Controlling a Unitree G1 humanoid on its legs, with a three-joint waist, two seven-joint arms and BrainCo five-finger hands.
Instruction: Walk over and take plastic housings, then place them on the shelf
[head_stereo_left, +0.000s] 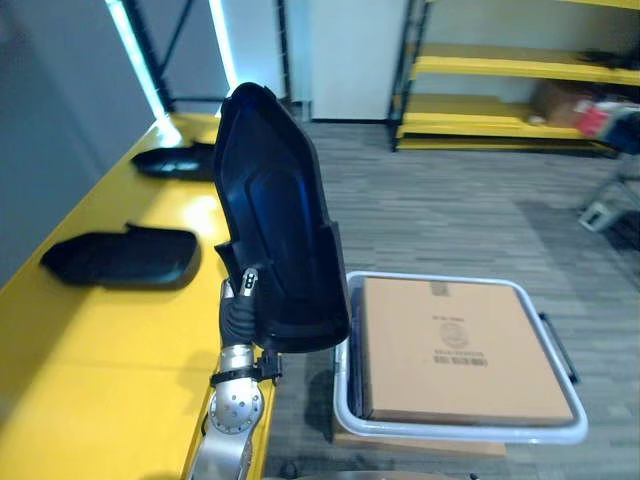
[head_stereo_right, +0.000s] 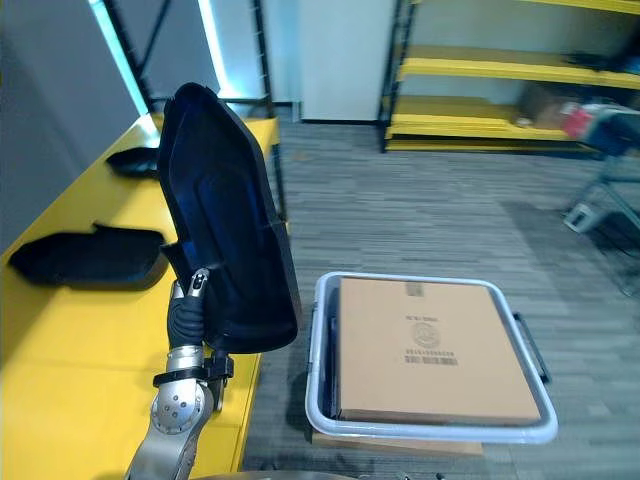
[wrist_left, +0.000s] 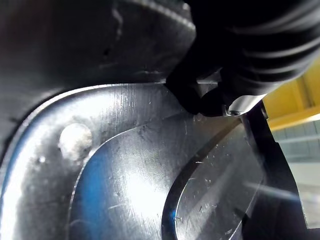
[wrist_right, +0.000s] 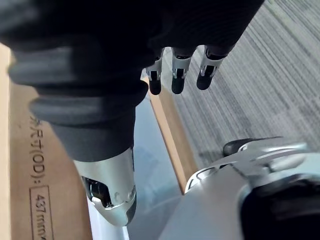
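Observation:
My left hand (head_stereo_left: 240, 300) is shut on a large black plastic housing (head_stereo_left: 275, 230) and holds it upright over the right edge of the yellow shelf (head_stereo_left: 100, 360). Up close, the hand's thumb (wrist_left: 197, 100) presses on the housing's glossy inner face (wrist_left: 125, 165). Two more black housings lie flat on the shelf, one at mid-left (head_stereo_left: 120, 258) and one farther back (head_stereo_left: 178, 160). My right hand (wrist_right: 178, 70) hangs with relaxed fingers and holds nothing, above the edge of a cardboard box (wrist_right: 30, 165).
A white tote (head_stereo_left: 460, 432) with a flat cardboard box (head_stereo_left: 460, 350) in it stands on another cardboard box just right of the shelf. Yellow racks (head_stereo_left: 510, 110) line the back wall, with a cart (head_stereo_left: 610, 210) at far right. Grey floor lies between.

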